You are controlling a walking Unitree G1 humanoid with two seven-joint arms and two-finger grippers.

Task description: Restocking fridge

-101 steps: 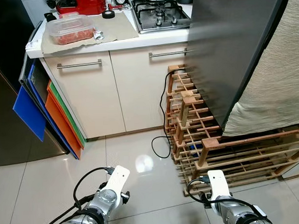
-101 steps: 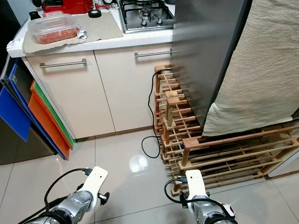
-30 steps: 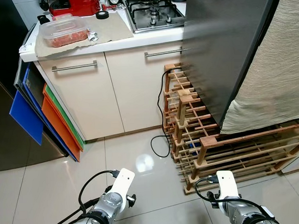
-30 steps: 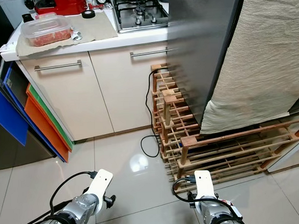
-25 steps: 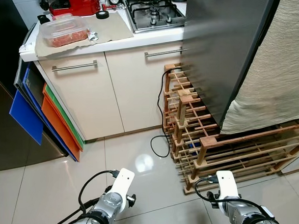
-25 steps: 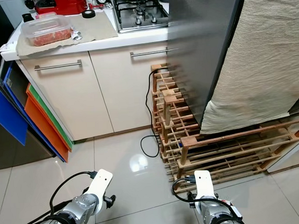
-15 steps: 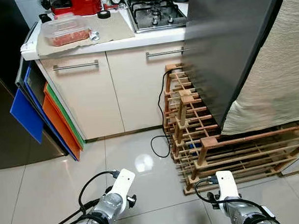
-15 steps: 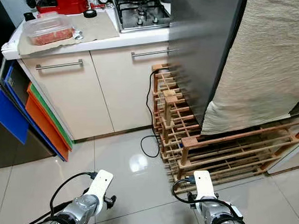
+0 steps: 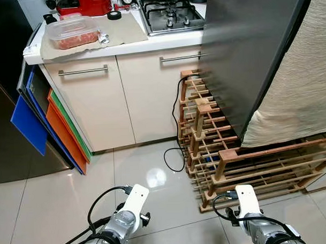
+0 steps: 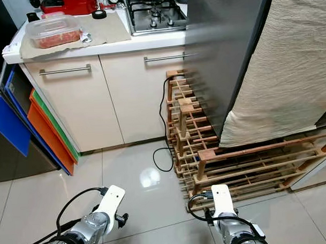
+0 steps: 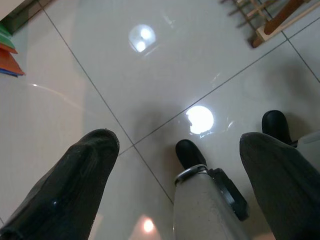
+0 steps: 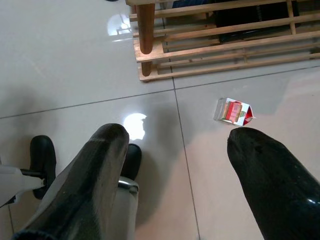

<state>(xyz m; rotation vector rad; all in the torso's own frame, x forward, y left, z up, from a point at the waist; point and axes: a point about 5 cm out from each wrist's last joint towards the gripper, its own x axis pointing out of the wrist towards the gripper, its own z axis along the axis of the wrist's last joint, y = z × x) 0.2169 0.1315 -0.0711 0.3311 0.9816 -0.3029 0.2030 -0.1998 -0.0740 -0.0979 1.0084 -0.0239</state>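
Fridge [image 9: 251, 49] standing shut at right in the eye views, plastic tub [image 9: 74, 33] of food waiting on the table [image 9: 122, 40], nothing restocked yet | left wrist: left gripper [image 11: 175, 165] hanging over floor, jaws wide, empty | right wrist: right gripper [image 12: 175, 150] likewise wide, empty, small carton [image 12: 232, 111] lying on floor near wooden rack [image 12: 220, 40]

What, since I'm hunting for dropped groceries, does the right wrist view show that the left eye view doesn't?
The right wrist view adds a small red-and-white carton lying on the floor tiles just off the rack's corner, seen past the right gripper with its fingers open. The left eye view adds the counter with a clear plastic container, the gas hob and coloured boards leaning beside the cabinet. Both share the wooden rack and the glossy tiled floor.
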